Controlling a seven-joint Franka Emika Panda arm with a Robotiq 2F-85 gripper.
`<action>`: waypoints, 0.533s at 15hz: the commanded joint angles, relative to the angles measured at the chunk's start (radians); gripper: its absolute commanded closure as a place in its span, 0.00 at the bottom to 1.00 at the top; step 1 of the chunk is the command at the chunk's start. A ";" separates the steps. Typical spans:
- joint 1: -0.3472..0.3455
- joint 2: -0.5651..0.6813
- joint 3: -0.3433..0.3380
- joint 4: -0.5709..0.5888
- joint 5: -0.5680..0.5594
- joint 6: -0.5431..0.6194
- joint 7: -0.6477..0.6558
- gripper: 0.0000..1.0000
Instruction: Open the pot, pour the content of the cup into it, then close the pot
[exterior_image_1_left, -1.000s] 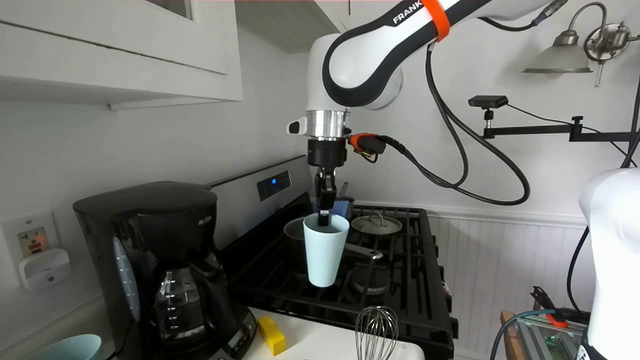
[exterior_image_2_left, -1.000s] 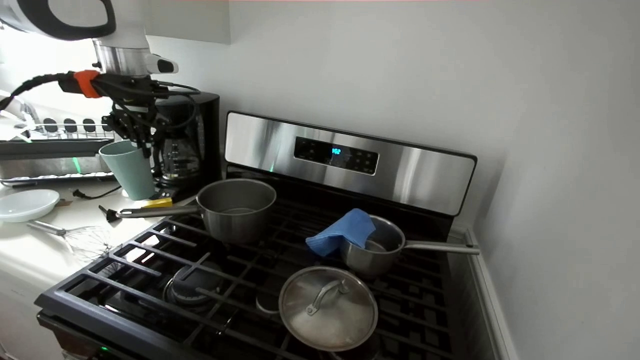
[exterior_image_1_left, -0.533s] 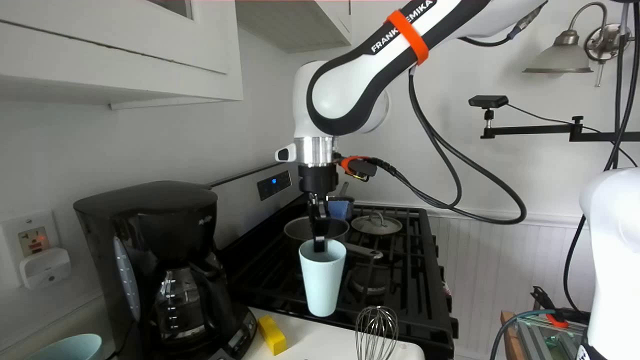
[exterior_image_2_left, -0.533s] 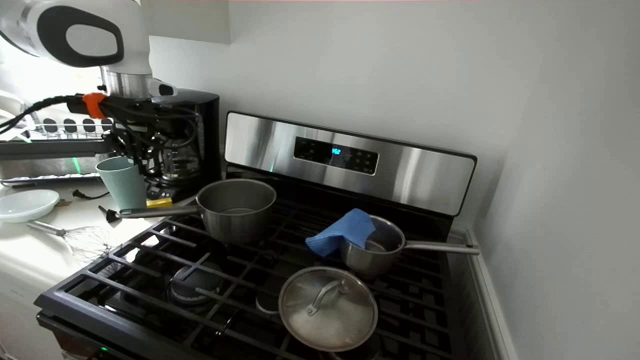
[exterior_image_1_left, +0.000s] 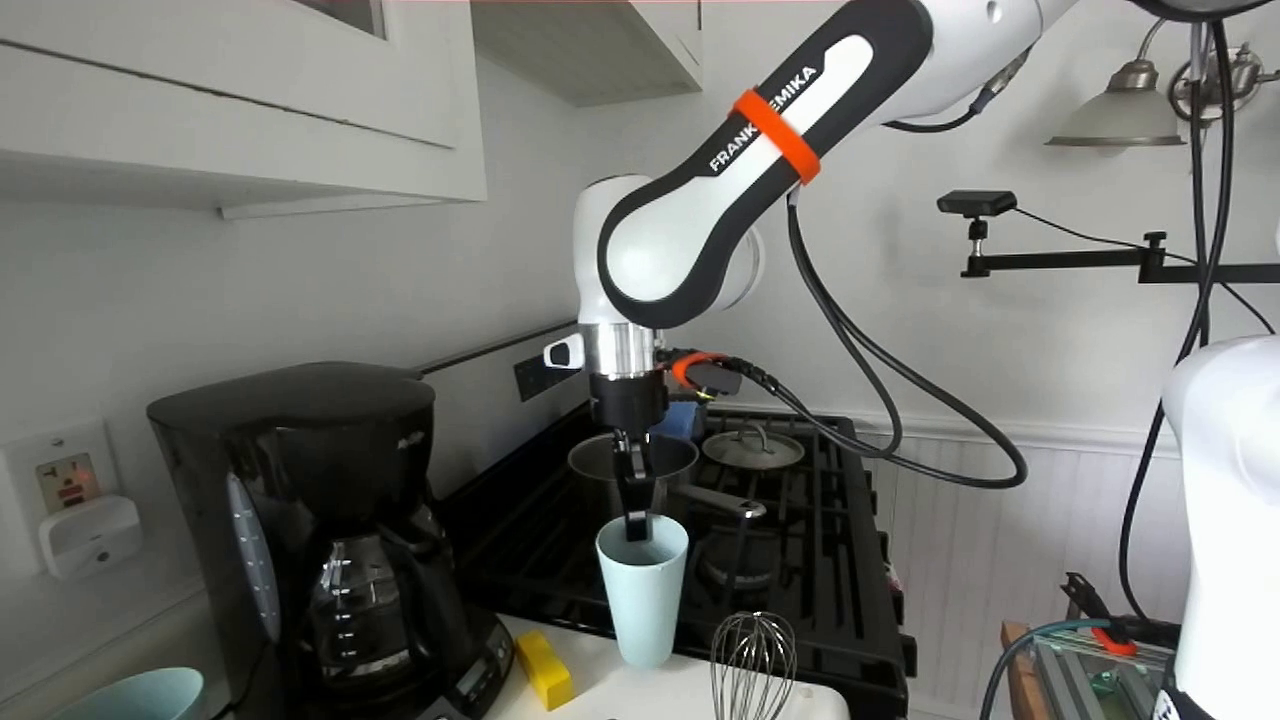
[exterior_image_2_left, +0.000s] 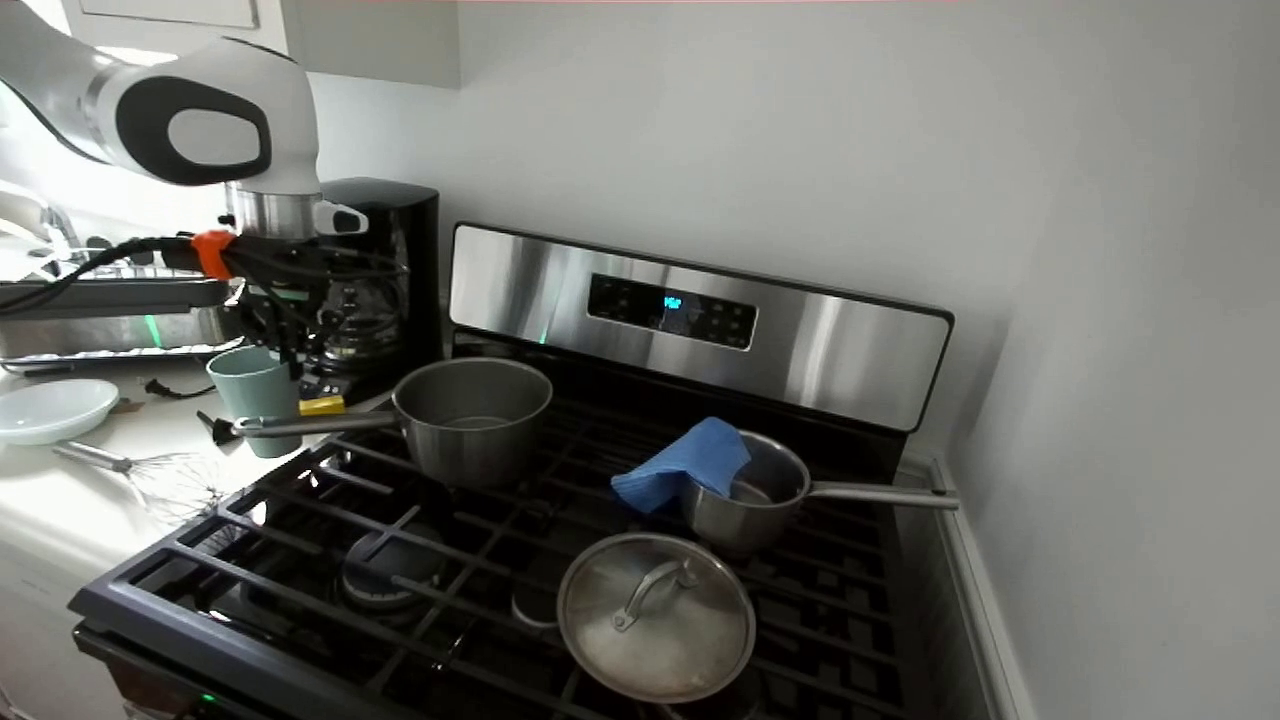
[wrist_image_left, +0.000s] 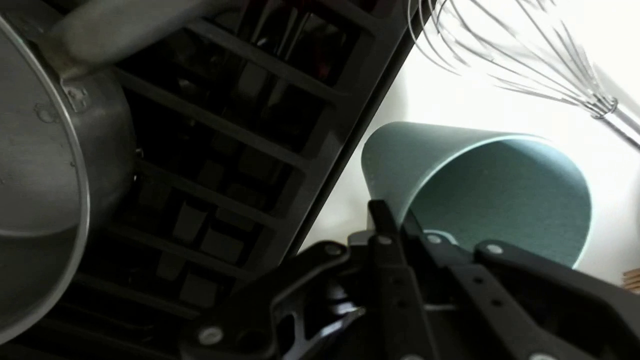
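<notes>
The cup (exterior_image_1_left: 645, 605), a pale blue-green tumbler, is upright in both exterior views (exterior_image_2_left: 250, 388). My gripper (exterior_image_1_left: 637, 528) is shut on its rim, one finger inside and one outside, as the wrist view shows at the fingertips (wrist_image_left: 392, 216). The cup's base is low by the counter edge beside the stove; I cannot tell if it touches. The wrist view shows the cup's inner wall (wrist_image_left: 500, 195); no content is visible. The silver pot (exterior_image_2_left: 480, 455) stands open on the stove, also in the wrist view (wrist_image_left: 107, 135). A lid (exterior_image_2_left: 650, 640) lies on the grates.
A smaller pan (exterior_image_2_left: 735, 522) with a blue cloth (exterior_image_2_left: 690, 458) stands farther along the stove. The pot's handle (exterior_image_2_left: 330, 422) points toward the cup. A coffee maker (exterior_image_1_left: 290, 430), a yellow sponge (exterior_image_1_left: 545, 668) and a whisk (exterior_image_1_left: 752, 660) are on the counter around the cup.
My gripper has moved down with the cup still in it, bringing the cup from above the stove's level to low at the counter. The pot and lid have not moved.
</notes>
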 joint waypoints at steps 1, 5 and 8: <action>-0.030 0.029 0.029 0.015 0.015 0.004 0.002 0.99; -0.041 0.047 0.037 0.015 0.033 0.014 0.000 0.99; -0.046 0.053 0.043 0.014 0.029 0.021 0.003 0.69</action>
